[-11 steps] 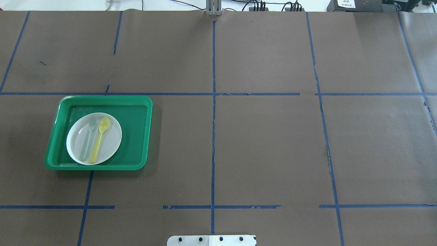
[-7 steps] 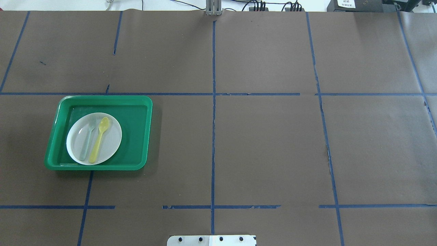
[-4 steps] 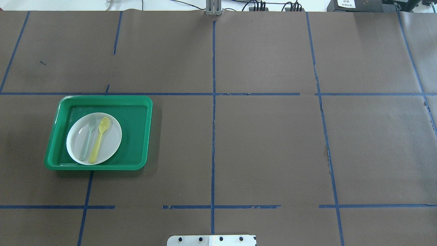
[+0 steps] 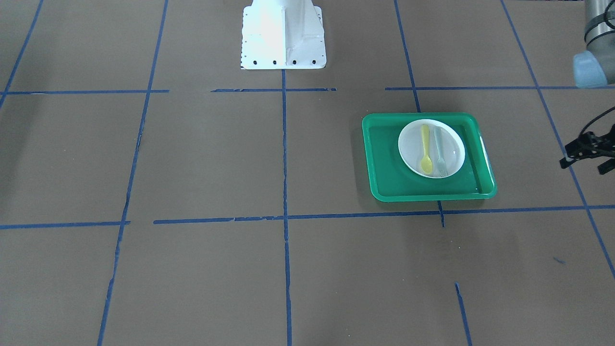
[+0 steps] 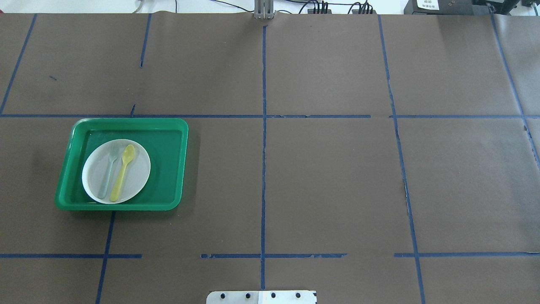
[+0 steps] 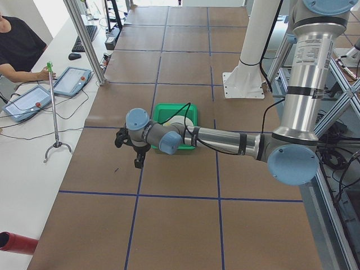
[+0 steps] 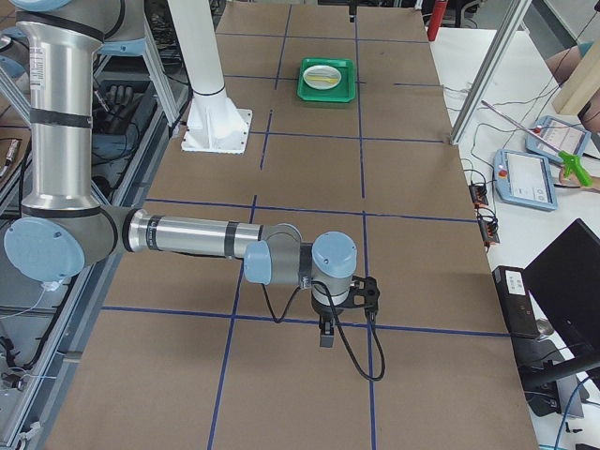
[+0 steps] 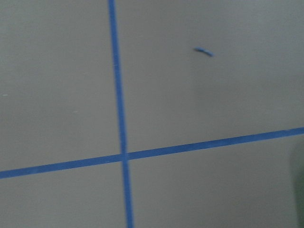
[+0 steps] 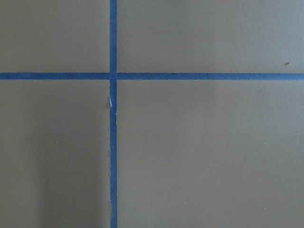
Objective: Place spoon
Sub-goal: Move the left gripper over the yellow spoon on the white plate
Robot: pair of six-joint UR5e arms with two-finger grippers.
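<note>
The small yellow spoon [image 5: 122, 173] lies on a white plate [image 5: 138, 179] inside a green tray [image 5: 126, 121] at the table's left. It lies to the right of a pale grey-green fork [image 5: 107, 173], with both handles pointing toward the robot. The spoon [image 4: 425, 149] also shows in the front-facing view. My left gripper [image 4: 581, 166] hovers open and empty beyond the tray's outer side, apart from it. My right gripper [image 7: 347, 319] hangs over bare table far from the tray; it is open.
The table is covered in brown paper with blue tape grid lines. The white robot base [image 4: 283, 38] stands at the near edge. An operator's desk with tablets [image 6: 73, 80] and a grabber stick runs along the far side.
</note>
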